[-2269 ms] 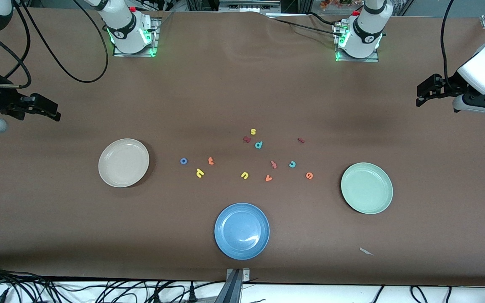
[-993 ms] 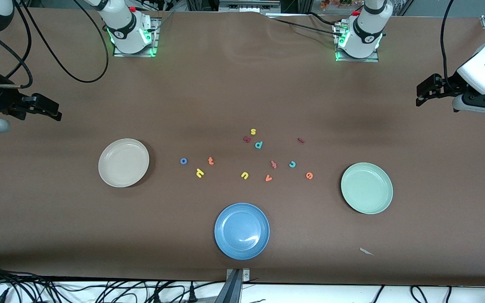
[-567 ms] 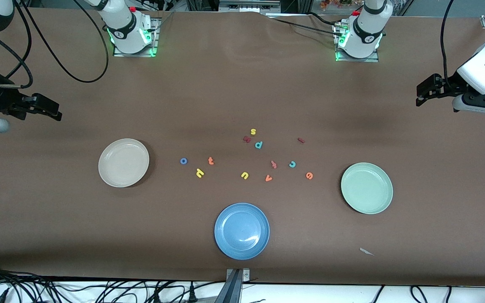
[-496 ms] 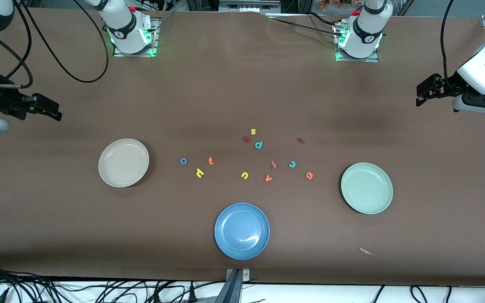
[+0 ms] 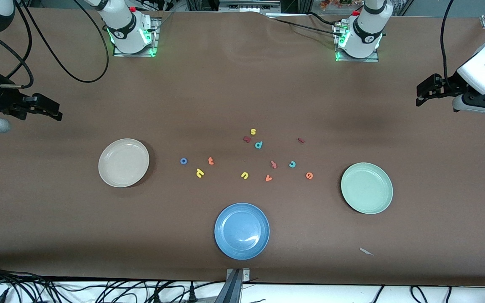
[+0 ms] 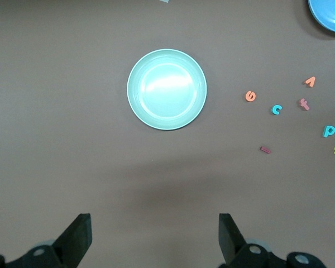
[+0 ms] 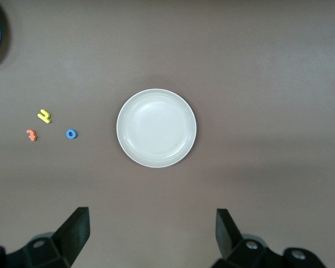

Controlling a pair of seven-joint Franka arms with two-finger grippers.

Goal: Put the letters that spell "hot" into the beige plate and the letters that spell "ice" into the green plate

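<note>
The beige plate (image 5: 123, 162) lies toward the right arm's end of the table and the green plate (image 5: 366, 188) toward the left arm's end. Between them lie the blue o (image 5: 183, 160), orange t (image 5: 211, 160), yellow h (image 5: 200, 172), teal c (image 5: 292, 164), orange e (image 5: 309, 175) and dark red i (image 5: 301, 140). My right gripper (image 5: 57, 114) hangs open and empty over bare table off the beige plate (image 7: 156, 128). My left gripper (image 5: 420, 100) hangs open and empty off the green plate (image 6: 167, 89). Both arms wait.
A blue plate (image 5: 241, 231) sits nearest the front camera. Other loose letters lie among the task's: yellow u (image 5: 244, 175), orange v (image 5: 268, 178), teal p (image 5: 258, 144), yellow s (image 5: 253, 131). A scrap of paper (image 5: 366, 251) lies near the front edge.
</note>
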